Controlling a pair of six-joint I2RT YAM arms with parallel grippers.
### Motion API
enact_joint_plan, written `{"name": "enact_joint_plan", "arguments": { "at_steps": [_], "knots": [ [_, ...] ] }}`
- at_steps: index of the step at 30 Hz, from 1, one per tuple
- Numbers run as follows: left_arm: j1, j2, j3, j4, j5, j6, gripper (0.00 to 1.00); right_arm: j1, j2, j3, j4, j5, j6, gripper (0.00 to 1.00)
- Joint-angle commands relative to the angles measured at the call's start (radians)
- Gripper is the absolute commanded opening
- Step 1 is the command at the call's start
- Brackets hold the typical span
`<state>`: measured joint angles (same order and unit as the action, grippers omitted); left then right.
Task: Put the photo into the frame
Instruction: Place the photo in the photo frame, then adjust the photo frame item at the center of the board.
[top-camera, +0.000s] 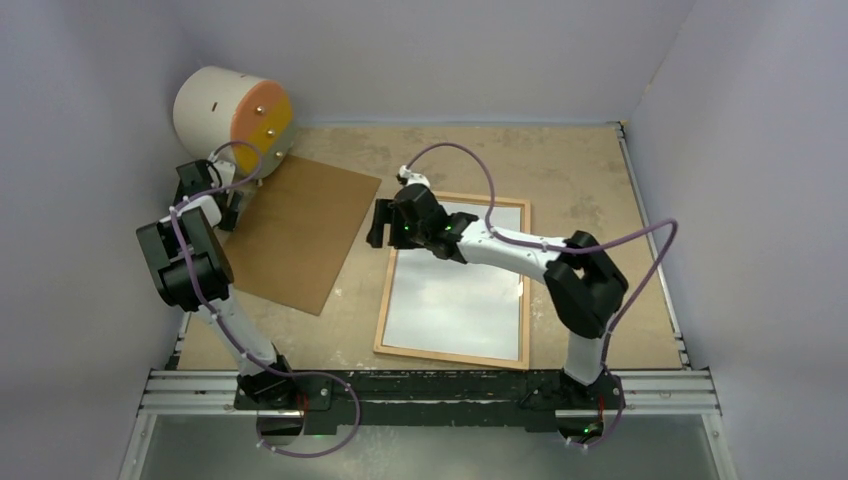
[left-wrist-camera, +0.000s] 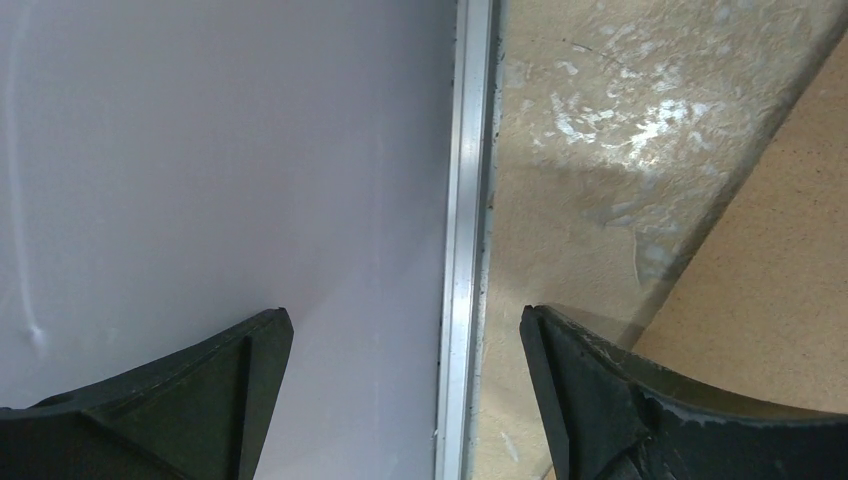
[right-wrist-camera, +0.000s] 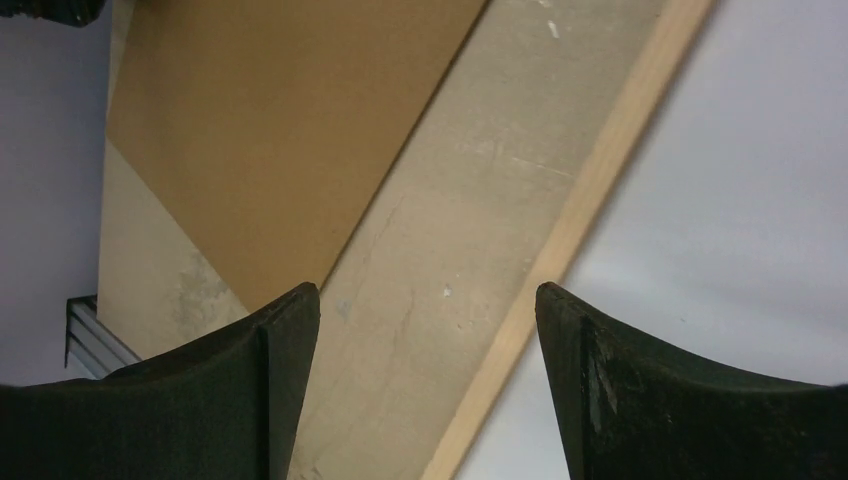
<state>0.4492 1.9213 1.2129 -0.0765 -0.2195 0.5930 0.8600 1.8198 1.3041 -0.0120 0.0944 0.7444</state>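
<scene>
The frame (top-camera: 385, 305), thin light wood, lies flat in the middle of the table. Inside it the photo (top-camera: 460, 295) shows only a plain white surface. My right gripper (top-camera: 380, 225) hovers open over the frame's far left corner with nothing in it. In the right wrist view, bare table and the frame's wooden strip (right-wrist-camera: 590, 200) pass between the fingers of this gripper (right-wrist-camera: 427, 288), with the photo's white surface (right-wrist-camera: 750, 200) at the right. My left gripper (top-camera: 215, 195) is open and empty at the table's left edge. In the left wrist view this gripper (left-wrist-camera: 404, 312) straddles the metal rail (left-wrist-camera: 465, 200).
A brown fibreboard backing sheet (top-camera: 295, 230) lies left of the frame, seen also in the wrist views as a brown sheet (right-wrist-camera: 280, 120) and a sheet corner (left-wrist-camera: 780, 270). A white cylinder with an orange face (top-camera: 235, 115) stands at the far left corner. Grey walls enclose the table.
</scene>
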Motion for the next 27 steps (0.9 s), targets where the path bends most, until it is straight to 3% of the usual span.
{"name": "enact_joint_plan", "arguments": {
  "at_steps": [1,12,19,27],
  "knots": [
    [-0.012,0.023,0.021,0.037,0.047,-0.042,0.9,0.019,0.087,0.109,0.07,0.011,0.041,0.81],
    [-0.065,-0.06,-0.201,0.062,0.075,-0.027,0.9,0.031,0.407,0.351,0.039,0.036,0.115,0.82],
    [-0.112,-0.111,-0.338,0.014,0.134,0.012,0.9,0.021,0.4,0.259,0.014,0.07,0.151,0.86],
    [-0.24,-0.144,-0.385,-0.118,0.234,0.048,0.91,-0.03,0.314,0.083,-0.008,0.137,0.183,0.89]
  ]
}}
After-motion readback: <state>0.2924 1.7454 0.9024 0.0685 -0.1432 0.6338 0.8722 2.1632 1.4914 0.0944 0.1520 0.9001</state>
